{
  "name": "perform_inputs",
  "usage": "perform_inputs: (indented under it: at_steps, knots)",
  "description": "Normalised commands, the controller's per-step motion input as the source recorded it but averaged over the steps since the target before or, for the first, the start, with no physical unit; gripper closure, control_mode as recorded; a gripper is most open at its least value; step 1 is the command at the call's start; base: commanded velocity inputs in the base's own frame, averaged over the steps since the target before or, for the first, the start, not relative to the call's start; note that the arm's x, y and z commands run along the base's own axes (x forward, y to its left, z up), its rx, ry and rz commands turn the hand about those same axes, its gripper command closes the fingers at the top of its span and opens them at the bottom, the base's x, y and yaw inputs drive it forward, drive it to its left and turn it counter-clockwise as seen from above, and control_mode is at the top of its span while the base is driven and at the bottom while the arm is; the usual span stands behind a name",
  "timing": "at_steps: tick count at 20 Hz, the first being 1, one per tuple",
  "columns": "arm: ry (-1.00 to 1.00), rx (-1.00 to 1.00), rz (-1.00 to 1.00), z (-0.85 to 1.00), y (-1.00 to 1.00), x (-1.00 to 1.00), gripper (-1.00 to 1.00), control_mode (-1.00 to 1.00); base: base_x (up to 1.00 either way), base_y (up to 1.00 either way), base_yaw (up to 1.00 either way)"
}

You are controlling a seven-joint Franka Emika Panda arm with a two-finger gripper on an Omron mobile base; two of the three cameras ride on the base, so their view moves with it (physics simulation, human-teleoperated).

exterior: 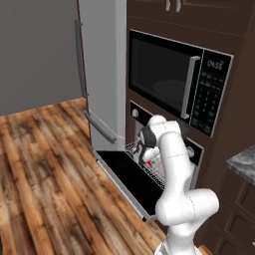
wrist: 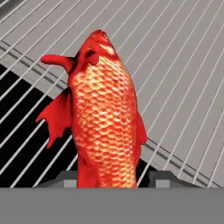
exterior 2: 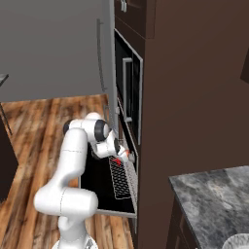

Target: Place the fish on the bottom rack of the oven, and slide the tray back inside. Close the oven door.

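Hand view puts the fish (wrist: 104,113) right in front of you, a bright red-orange body with scaled flanks lying over the silver wires of the rack (wrist: 183,87). Its lower end sits between the two dark fingertips (wrist: 62,178) at the bottom of the picture, and you can see a sliver of space only on the right side of the body, so the gripper (wrist: 114,180) reads as parted around the fish; you cannot tell whether either tip touches it.

From the left base view you see the oven door (exterior: 127,174) dropped flat and open, with the rack pulled out over it and the gripper (exterior: 146,158) down at the rack, a spot of red at its tips. Above the oven (exterior: 169,134) sits the black microwave (exterior: 174,79), and the grey refrigerator (exterior: 102,69) stands beside it.
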Motion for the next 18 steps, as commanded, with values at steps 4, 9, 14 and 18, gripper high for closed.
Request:
perform_inputs:
  at_steps: [4, 9, 14, 18]
  knots:
    - [0.00, 0.00, -0.04, 0.00, 0.00, -0.37, -1.00, -1.00, 0.00, 0.00, 0.00]
    - [-0.01, 0.00, -0.07, 0.17, 0.00, -0.31, -1.00, -1.00, 0.00, 0.00, 0.00]
    - [0.00, 0.00, -0.06, 0.61, 0.01, -0.24, -1.00, -1.00, 0.00, 0.00, 0.00]
    - [0.00, 0.00, -0.08, 0.44, 0.28, -0.44, -1.00, -1.00, 0.00, 0.00, 0.00]
